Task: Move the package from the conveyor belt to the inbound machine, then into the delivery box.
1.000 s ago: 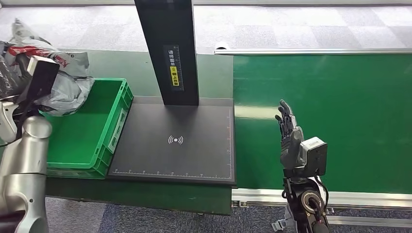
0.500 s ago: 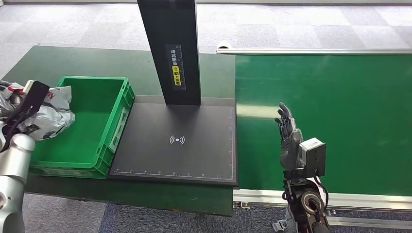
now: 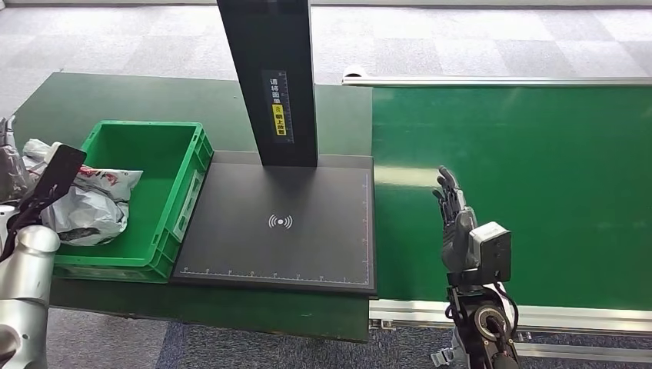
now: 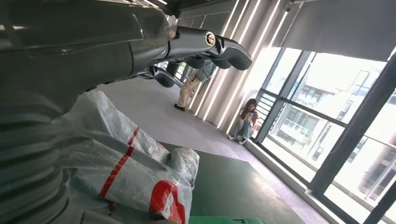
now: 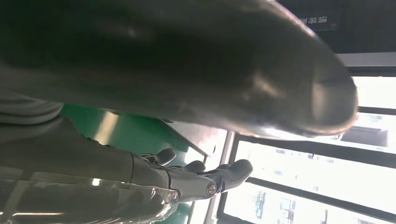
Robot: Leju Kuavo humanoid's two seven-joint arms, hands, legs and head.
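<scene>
Place: parcel-sorting test area in an office building
Signs: conveyor belt (image 3: 523,184) — scanner pad (image 3: 278,223) — green crate (image 3: 154,192)
Floor: grey carpet tiles (image 3: 461,38)

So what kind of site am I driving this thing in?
Probably a parcel-sorting demo cell in an office building: a green conveyor belt, a black scan pad under a post, a green crate taking the package, grey carpet tiles and tall windows around.

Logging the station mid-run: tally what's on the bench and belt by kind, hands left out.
Package: 1
Green box: 1
Inbound machine: 1
Conveyor belt: 1
Total: 4
</scene>
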